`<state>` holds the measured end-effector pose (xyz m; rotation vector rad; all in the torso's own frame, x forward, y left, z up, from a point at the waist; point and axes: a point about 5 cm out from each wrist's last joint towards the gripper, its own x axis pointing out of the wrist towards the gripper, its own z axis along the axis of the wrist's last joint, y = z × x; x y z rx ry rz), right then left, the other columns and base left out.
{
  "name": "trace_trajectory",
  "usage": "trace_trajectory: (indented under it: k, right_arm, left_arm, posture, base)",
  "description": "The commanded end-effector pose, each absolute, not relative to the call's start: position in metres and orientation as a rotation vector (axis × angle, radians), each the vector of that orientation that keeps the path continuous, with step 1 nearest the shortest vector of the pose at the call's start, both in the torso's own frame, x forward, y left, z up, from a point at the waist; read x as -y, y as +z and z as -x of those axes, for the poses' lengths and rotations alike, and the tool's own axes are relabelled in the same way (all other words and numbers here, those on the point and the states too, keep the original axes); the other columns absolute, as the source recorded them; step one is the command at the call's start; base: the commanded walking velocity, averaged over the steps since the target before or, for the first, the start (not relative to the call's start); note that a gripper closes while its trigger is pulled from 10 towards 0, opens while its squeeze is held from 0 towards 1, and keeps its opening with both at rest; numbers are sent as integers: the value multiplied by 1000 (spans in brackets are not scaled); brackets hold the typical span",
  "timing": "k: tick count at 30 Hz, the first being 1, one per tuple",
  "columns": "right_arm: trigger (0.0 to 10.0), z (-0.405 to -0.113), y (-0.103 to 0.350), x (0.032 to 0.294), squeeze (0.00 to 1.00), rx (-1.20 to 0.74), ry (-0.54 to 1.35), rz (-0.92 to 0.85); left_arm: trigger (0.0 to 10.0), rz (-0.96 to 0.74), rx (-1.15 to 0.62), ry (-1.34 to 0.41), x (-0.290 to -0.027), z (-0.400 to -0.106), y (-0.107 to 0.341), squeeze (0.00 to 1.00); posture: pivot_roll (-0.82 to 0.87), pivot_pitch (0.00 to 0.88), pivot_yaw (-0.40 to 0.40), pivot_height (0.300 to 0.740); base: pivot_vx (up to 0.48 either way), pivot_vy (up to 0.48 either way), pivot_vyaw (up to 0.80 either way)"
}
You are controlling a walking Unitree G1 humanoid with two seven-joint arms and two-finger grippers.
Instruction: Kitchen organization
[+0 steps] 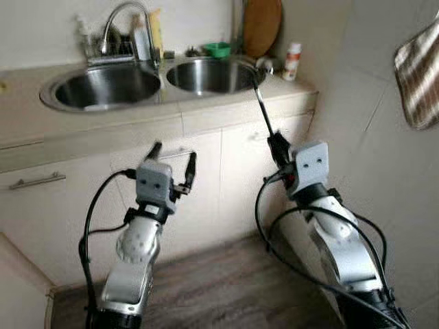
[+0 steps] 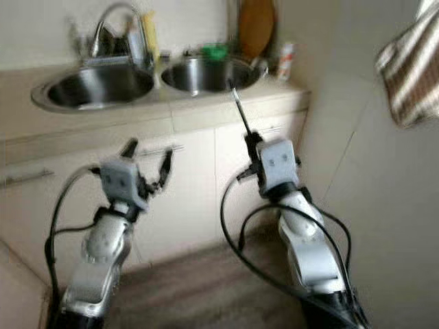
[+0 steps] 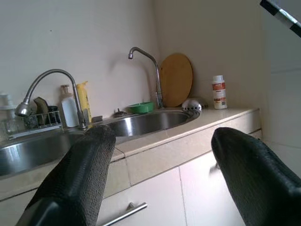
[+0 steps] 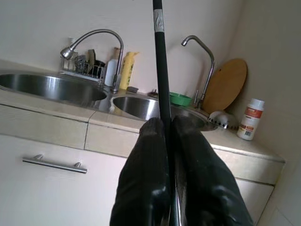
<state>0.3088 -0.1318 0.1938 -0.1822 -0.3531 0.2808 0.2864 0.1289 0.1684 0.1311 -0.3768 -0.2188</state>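
Both arms are silver, rounded shells with looping black cables alongside. Each wrist carries a grey boxy camera housing with small dark screw holes. The left gripper (image 1: 173, 163) and right gripper (image 4: 170, 141) have long, textured black fingers.

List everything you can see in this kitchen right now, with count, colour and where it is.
Sink basins: two, steel, set in the beige counter.
Taps: two, silver, behind the basins.
Yellow bottle: one, between the basins at the wall.
Bowl: one, green, behind the right basin.
Cutting board: one, round, wooden, leaning in the corner.
White bottle: one, red label, counter's right end.
Towel: one, striped, on the right wall.
Left gripper: open, before the cabinets.
Right gripper: shut on a thin black rod.
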Motion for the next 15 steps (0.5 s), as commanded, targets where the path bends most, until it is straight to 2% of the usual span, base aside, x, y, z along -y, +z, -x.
trace_trajectory:
  k: [1, 9, 15]
  right_arm:
    - [0, -310, 201, 124, 0, 388, 303, 181]
    - [0, -314, 209, 126, 0, 416, 281, 149]
    - [0, -317, 215, 129, 0, 435, 261, 127]
  left_arm:
    - [10000, -157, 384, -190, -138, -288, 170, 0]
    - [10000, -163, 396, -184, -139, -289, 173, 0]
    - [10000, -171, 404, -181, -141, -290, 175, 0]
  posture:
    - [74, 0, -33, 740]
    - [82, 0, -33, 740]
    - [88, 0, -31, 740]
  base:
    - [458, 0, 800]
    - [455, 0, 788]
    - [454, 0, 0]
